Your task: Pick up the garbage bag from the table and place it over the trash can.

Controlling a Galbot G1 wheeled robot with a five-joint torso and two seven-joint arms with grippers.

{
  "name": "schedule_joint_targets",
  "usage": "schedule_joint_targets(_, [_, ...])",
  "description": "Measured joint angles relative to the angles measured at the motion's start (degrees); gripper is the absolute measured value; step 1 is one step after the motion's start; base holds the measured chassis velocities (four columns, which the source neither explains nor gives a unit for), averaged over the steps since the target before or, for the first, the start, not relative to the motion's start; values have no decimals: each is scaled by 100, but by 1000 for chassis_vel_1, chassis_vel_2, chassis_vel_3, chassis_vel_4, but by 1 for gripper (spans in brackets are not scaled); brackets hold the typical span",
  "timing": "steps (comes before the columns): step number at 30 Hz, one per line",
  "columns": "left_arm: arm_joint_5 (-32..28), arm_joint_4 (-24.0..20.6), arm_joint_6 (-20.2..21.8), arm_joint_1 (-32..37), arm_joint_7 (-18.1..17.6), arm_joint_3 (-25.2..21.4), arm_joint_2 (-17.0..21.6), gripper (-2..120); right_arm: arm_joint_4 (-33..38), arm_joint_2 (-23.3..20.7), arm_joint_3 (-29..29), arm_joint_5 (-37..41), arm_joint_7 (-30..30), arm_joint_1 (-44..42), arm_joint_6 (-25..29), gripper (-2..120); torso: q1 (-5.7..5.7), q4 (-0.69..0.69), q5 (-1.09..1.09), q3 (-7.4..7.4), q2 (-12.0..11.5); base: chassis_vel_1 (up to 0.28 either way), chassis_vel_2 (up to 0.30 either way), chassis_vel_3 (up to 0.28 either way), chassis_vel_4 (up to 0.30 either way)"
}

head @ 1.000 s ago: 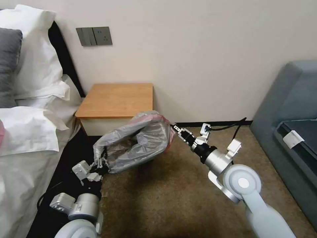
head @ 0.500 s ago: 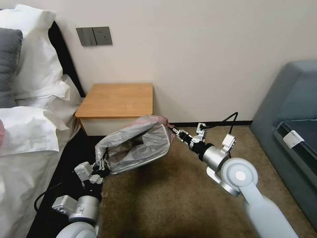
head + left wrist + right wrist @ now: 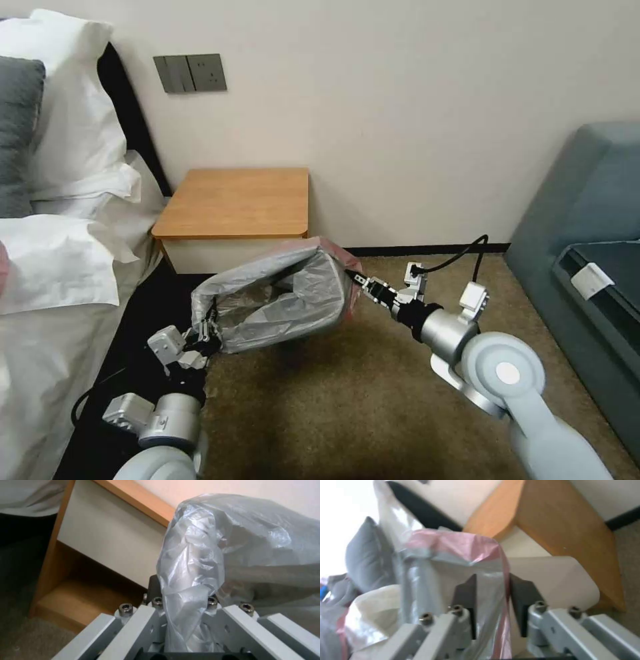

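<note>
step: looks like the fitting stage to me. The garbage bag [image 3: 283, 303] is off the table [image 3: 237, 200] and held by the left gripper, with the right one letting go, low in front of the table's white drawer front, above the carpet [image 3: 347, 400].

left gripper [image 3: 208, 331]: sits at the bag's near-left end, down by the bed [image 3: 53, 320]. Its wrist view has a twisted bunch of plastic [image 3: 186, 600] running right down between the fingers, so it's clamped on the bag.

right gripper [image 3: 355, 279]: at the far-right end, opening around the pinkish rim. In its wrist view the two dark fingers [image 3: 466, 597] stand apart with the pink edge [image 3: 501, 585] passing between them, so I'd call it letting go of the bag.

trash can [image 3: 553, 580]: a cream rounded wall shows in the right wrist view just behind the bag, next to the table. From the head view the plastic covers it, so I can't tell if the rim is over the lip or just draped in front.

what's inside: bag mouth is spread open, facing up and forward, and nothing shows in it but wrinkles. Can't see into the can.

next move, my guess: keep the mouth stretched wide, line both ends up with the can's corners and bring the rim down around the lip evenly. The thin film could slip or tear if one side pulls harder.
</note>
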Motion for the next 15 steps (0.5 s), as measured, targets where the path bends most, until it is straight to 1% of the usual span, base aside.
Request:
schedule_joint_targets(1, [-33, 8, 6, -7, -14, -9, 4, 5, 52, -41, 29, -70, -68, -52, 0, 32, 0, 0, 0, 0, 0, 0, 0, 0, 0])
schedule_joint_targets(2, [-33, 8, 6, -7, -14, -9, 4, 5, 52, -41, 29, -70, -68, -52, 0, 32, 0, 0, 0, 0, 0, 0, 0, 0, 0])
schedule_joint_targets(5, [-96, 27, 15, -21, -35, -34, 13, 5, 128, -143, 121, -356, -333, -187, 11, 42, 0, 0, 0, 0, 0, 0, 0, 0, 0])
schedule_joint_targets(6, [-124, 37, 17, -26, -43, -49, 17, 5, 148, -201, 185, -494, -511, -266, 34, 50, 0, -1, 0, 0, 0, 0, 0, 0, 0])
schedule_joint_targets(7, [-124, 37, 17, -26, -43, -49, 17, 5, 148, -201, 185, -494, -511, -266, 34, 50, 0, -1, 0, 0, 0, 0, 0, 0, 0])
schedule_joint_targets(9, [-197, 55, 31, -31, -52, -73, 33, 5, 162, -341, 333, -868, -1045, -431, 150, 60, 0, -1, 0, 0, 0, 0, 0, 0, 0])
schedule_joint_targets(11, [-220, 63, 36, -31, -46, -77, 43, 5, 113, -460, 405, -1191, -1562, -485, 422, 69, 0, -1, 0, 0, 0, 0, 0, 0, 0])
schedule_joint_targets(12, [-220, 63, 36, -31, -46, -77, 43, 5, 113, -460, 405, -1191, -1562, -485, 422, 69, 0, -1, 0, 0, 0, 0, 0, 0, 0])
schedule_joint_targets(14, [-185, 70, 33, -20, 65, -78, 65, 5, -12, -697, 434, -1331, -2065, -195, 750, 80, 0, -1, 1, 0, 0, 0, 0, 0, 0])
schedule_joint_targets(15, [-138, 75, 20, -14, 118, -79, 76, 5, -107, -830, 431, -1348, -2266, -7, 790, 84, 0, 0, 0, 0, 0, 0, 0, 0, 0])
